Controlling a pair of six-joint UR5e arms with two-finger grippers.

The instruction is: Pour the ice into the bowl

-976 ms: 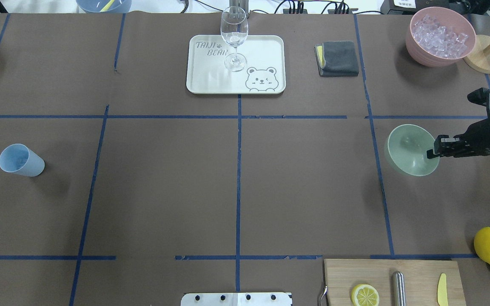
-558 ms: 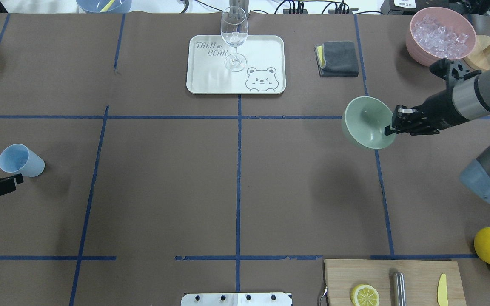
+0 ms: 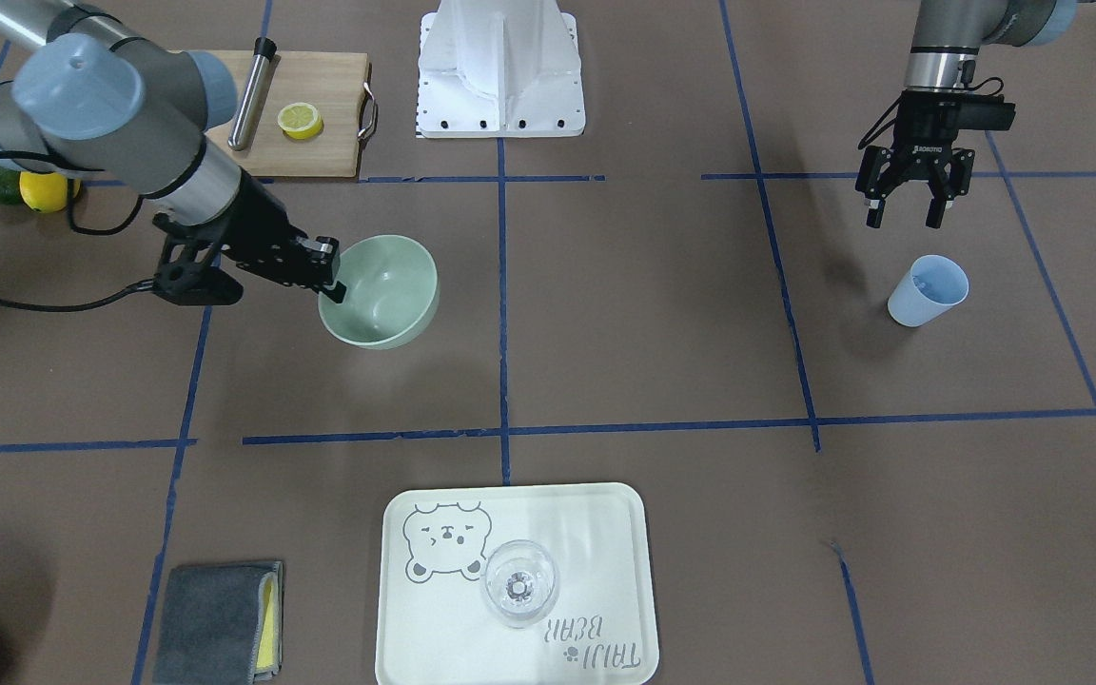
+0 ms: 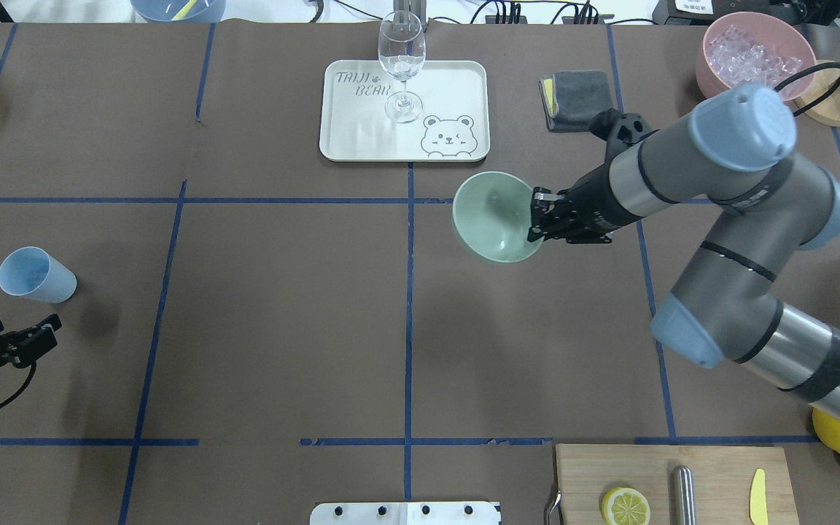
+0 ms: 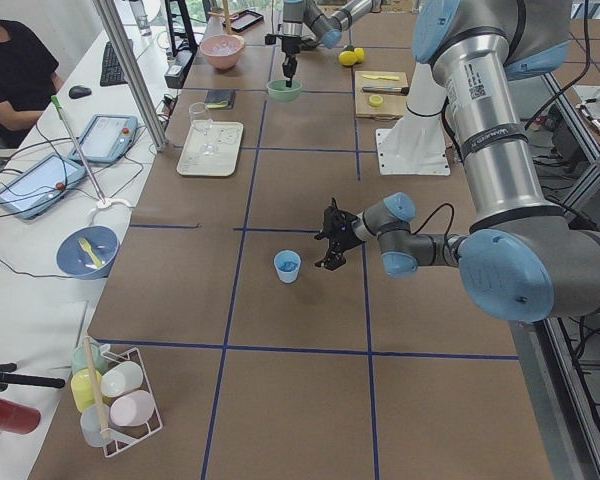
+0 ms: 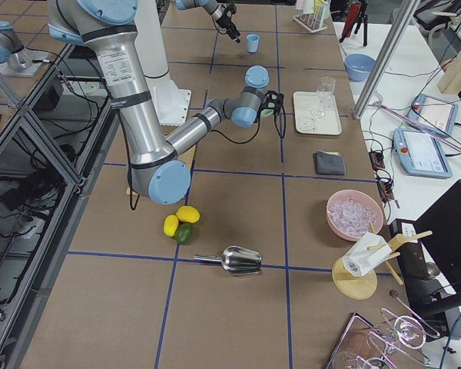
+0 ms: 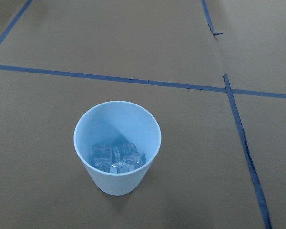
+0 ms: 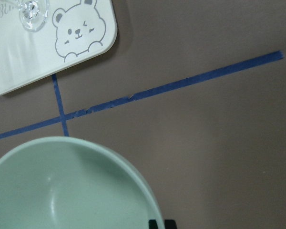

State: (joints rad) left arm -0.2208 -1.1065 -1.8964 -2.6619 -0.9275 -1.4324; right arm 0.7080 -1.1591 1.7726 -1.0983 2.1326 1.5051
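Counts: two grippers, one bowl, one cup, one stemmed glass, one tray, one pink tub.

Right gripper (image 4: pixel 534 221): clenched on the rim of the round pale sage-green bowl (image 4: pixel 494 216). The bowl hangs tilted in the overhead view, just right of the centre blue tape line and near the tray's corner. Its base is clear of the table. Its inside is bare, with nothing in it.

Left gripper (image 3: pixel 901 222): fingers spread and nothing between them. It hangs just beside the light blue plastic cup (image 3: pixel 928 290), on the robot's side of it, not touching.

The cup stands upright, alone in its taped square. At its bottom lie small clear ice cubes (image 7: pixel 117 158), roughly three or four; an exact count is not possible.

Room: cup and bowl are well apart, with brown table cover (image 4: pixel 281 321) and blue tape lines between them.

Other containers: the cream bear-print tray (image 4: pixel 359 139) carries the clear stemmed glass (image 4: pixel 401 64). The pink round tub (image 4: pixel 714 76) at the far right corner holds a heap of clear cubes. A folded grey cloth (image 4: pixel 581 98) lies between tray and tub.
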